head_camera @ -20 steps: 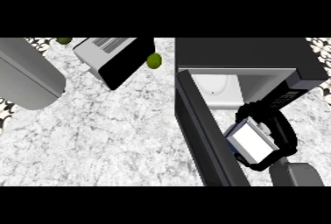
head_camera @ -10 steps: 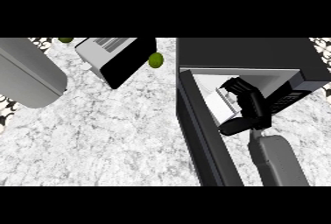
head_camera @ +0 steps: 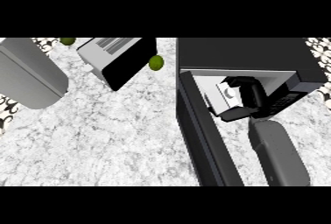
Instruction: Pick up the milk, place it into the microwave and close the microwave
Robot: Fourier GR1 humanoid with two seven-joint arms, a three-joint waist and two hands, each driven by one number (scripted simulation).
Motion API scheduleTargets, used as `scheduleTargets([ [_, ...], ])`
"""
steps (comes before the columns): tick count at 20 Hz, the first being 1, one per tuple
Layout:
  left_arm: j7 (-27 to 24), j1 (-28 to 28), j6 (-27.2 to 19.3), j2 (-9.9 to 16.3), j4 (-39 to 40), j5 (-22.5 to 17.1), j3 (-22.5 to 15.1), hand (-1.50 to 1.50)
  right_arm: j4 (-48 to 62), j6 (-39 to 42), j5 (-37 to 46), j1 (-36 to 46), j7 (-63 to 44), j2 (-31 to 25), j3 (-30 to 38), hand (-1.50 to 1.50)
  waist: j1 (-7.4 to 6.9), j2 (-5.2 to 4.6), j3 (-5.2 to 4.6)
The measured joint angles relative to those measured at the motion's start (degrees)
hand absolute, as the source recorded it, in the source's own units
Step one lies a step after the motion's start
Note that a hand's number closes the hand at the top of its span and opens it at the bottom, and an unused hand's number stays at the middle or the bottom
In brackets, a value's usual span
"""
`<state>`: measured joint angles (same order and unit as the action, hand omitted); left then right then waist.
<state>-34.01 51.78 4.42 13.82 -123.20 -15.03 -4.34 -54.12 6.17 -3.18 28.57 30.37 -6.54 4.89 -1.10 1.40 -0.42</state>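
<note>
The black microwave stands at the right with its door swung open toward the lower edge. My right hand reaches into the pale cavity, its grey forearm rising from below. The fingers curl round the milk, a white carton of which a good part shows, inside the cavity opening. Whether the carton rests on the cavity floor cannot be told. The left hand shows nowhere.
A silver and black toaster lies at the top centre, with a green lime beside it and another at the top edge. A large grey cylinder fills the left. The marble counter spreads left of the door.
My right hand has carried the milk up and to the left, from in front of the microwave into its cavity. The door has stayed open.
</note>
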Motion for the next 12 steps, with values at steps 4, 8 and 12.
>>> scheduleTargets([
  [4,0.10,0.22,1.18,0.73,0.11,-0.84,1.02,-1.50,3.68,-1.20,2.16,1.37,6.05,-0.43,0.19,1.50,-0.26,0.24,-0.05],
  [8,0.15,-0.89,1.96,0.98,1.23,-1.46,1.56,-1.50,7.16,-3.19,4.04,2.87,12.52,-0.73,0.69,1.50,-0.55,0.13,0.04],
  [12,0.56,-2.70,2.36,1.28,2.65,-1.85,2.26,-1.50,10.26,-5.95,5.37,4.46,17.85,-0.64,1.43,1.50,-0.56,0.03,0.22],
])
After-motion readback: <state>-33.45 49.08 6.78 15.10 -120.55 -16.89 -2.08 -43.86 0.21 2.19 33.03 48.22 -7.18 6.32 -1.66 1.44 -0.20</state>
